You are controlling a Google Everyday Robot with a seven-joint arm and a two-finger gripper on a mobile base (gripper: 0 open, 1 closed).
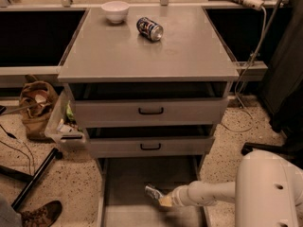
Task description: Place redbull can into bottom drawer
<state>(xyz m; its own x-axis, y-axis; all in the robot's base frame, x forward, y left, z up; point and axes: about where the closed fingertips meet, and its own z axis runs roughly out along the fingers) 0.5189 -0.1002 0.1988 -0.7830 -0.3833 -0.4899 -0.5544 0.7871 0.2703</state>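
The grey desk (189, 56) fills the middle of the frame, its flat top running from the upper edge down to the stack of three drawers in its front. My white body shell (270, 188) bulks in the lower right corner, and from it my arm (208, 193) reaches leftward, low across the frame.

The bottom drawer (128, 178) is pulled out toward the lower edge, a wide shallow tray with a bare grey floor. Above it the two upper drawers (189, 111) each sit slightly open, each with a black handle on its front.

At the left edge a brown bag (35, 108) slumps on the speckled floor, and a brown shoe (40, 214) shows in the lower left corner.

On the desk top, upper left, stands a white bowl (115, 11). Just right of it a dark blue can (150, 28) lies on its side.

My gripper (163, 200) is at lower centre, inside the bottom drawer. My jaws are clenched on the redbull can (152, 191), which sticks out up and to the left, tilted over the drawer floor. I cannot tell whether it touches the floor.
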